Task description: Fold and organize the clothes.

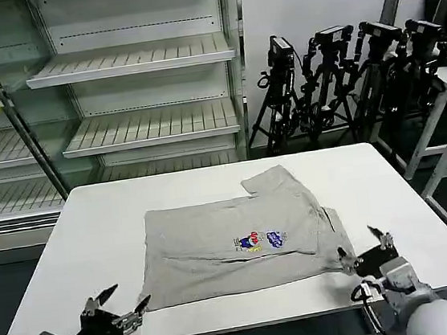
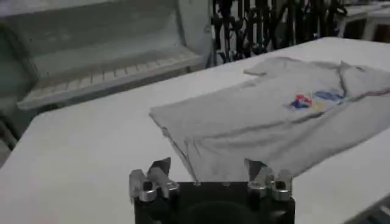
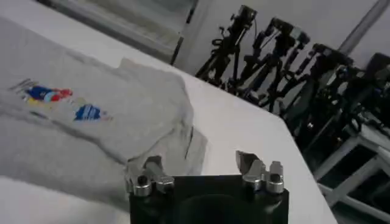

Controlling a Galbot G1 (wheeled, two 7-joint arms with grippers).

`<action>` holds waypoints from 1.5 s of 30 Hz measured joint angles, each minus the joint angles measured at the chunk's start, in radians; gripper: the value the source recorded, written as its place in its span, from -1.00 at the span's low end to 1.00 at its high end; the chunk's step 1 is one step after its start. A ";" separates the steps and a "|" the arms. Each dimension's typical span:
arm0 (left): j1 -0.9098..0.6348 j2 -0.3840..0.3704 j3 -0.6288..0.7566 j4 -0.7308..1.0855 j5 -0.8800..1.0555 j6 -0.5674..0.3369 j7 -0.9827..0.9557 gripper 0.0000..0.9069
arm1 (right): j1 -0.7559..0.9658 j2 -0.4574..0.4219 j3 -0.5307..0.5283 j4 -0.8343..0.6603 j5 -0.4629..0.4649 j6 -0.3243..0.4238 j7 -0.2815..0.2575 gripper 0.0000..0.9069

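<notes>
Bare white table (image 1: 93, 231) all along the robot's left of the grey T-shirt (image 1: 232, 243), and a bare strip at the far edge and to the right. Open-jawed left gripper (image 1: 114, 309) and right gripper (image 1: 366, 250) at the near corners, empty (each just off the cloth). Behind: shelving (image 1: 138, 129) and a cluster of tripods (image 1: 335, 82).
</notes>
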 measured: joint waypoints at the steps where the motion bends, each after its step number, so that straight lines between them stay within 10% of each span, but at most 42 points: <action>1: -0.027 -0.004 0.012 0.015 0.000 -0.001 0.005 1.00 | 0.030 0.015 -0.006 -0.024 -0.010 0.009 -0.021 1.00; 18: -0.703 -0.107 0.424 0.471 0.028 -0.047 0.148 1.00 | 0.677 0.422 -0.281 -0.724 -0.117 0.113 -0.369 1.00; 45: -1.164 -0.230 0.765 0.848 0.069 -0.053 0.200 0.71 | 0.911 0.797 -0.339 -1.271 -0.144 0.095 -0.480 1.00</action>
